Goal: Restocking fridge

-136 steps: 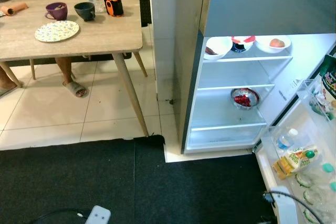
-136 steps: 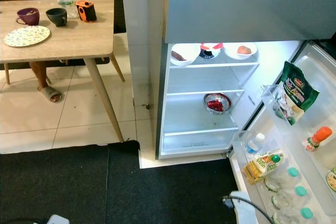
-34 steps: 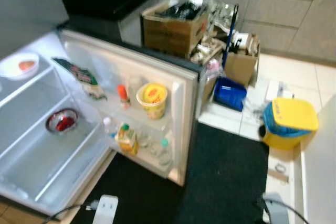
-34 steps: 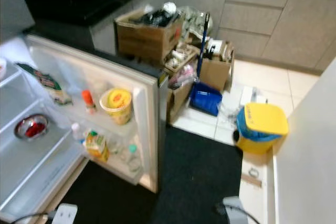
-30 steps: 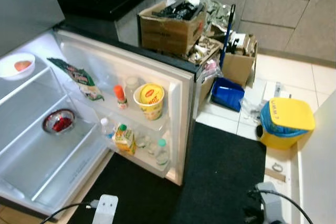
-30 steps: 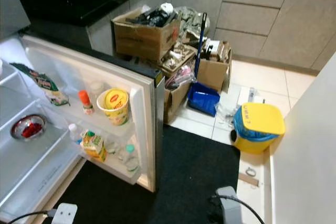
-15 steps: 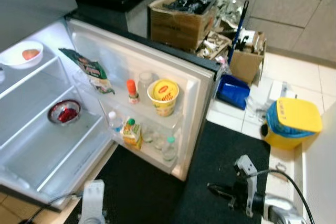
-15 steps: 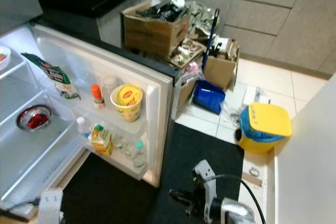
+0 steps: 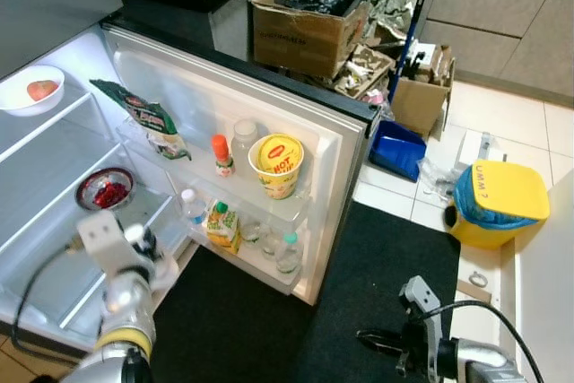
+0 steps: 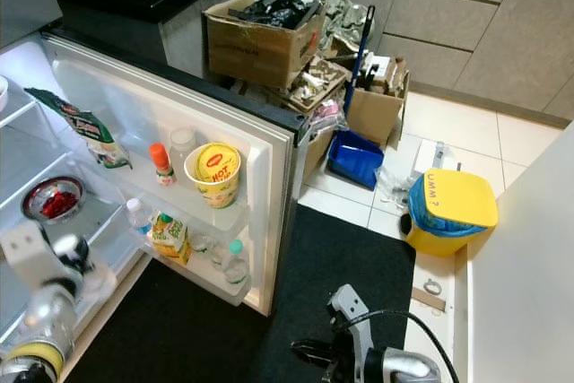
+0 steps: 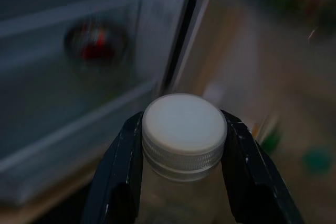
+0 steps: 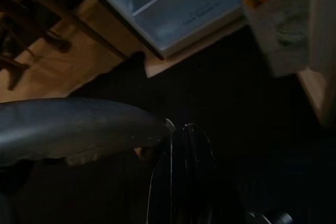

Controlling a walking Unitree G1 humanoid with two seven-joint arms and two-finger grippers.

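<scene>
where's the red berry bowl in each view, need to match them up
Left eye view: bowl of red berries on the middle fridge shelf, at the left edge.
Right eye view: same bowl, far left.
Left wrist view: blurred red bowl beyond the white-capped bottle in the left gripper.
Right wrist view: not there.
Shared landmark: the shelf's white front edge.

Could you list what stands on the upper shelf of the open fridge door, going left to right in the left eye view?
Green snack bag → small orange-capped bottle → clear plastic jar → yellow noodle cup.
</scene>
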